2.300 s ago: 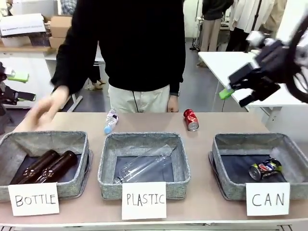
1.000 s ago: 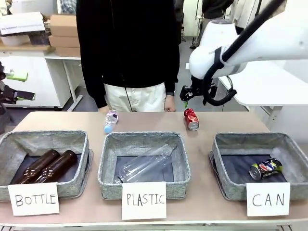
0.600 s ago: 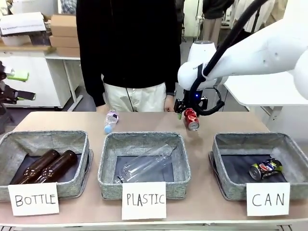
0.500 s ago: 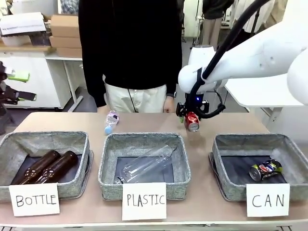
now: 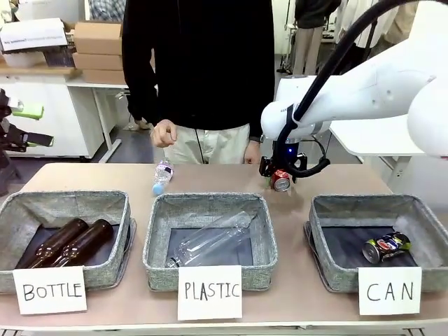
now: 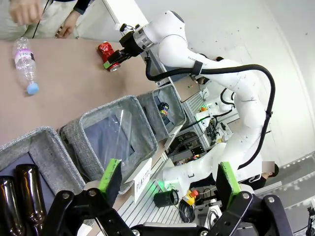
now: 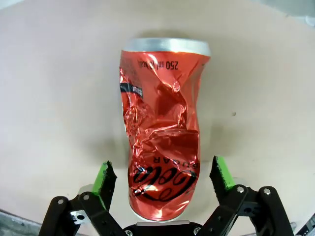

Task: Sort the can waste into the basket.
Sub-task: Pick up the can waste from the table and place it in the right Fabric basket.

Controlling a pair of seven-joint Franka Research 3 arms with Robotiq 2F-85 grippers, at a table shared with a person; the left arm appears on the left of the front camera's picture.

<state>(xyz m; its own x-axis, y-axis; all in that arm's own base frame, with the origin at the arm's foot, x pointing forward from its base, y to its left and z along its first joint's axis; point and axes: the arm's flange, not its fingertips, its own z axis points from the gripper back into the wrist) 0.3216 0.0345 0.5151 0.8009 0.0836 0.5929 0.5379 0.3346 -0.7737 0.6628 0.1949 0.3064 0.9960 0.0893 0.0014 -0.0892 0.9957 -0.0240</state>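
One can is already sorted: the dark can lies in the basket behind the "CAN" card. The red can lies on its side on the table, at the far edge near the person.

Change to note: a second ago your right arm was above and behind the red can; half a second ago it was dropping onto it. Now the right gripper is down at table level, with its green pads spread to either side of the can's lower body. You can see a gap on both sides in the right wrist view, so the fingers are open and not yet gripping. The can sits centred between them, crumpled at the waist.

Meaning for the task: the approach looks finished, and closing is likely the next step, then a carry to the right-hand basket. Watch the dented wall; it may give unevenly under the pads.

Your left gripper stays off to the side, fingers wide apart and empty. The person's hand has come up, clear of the table.
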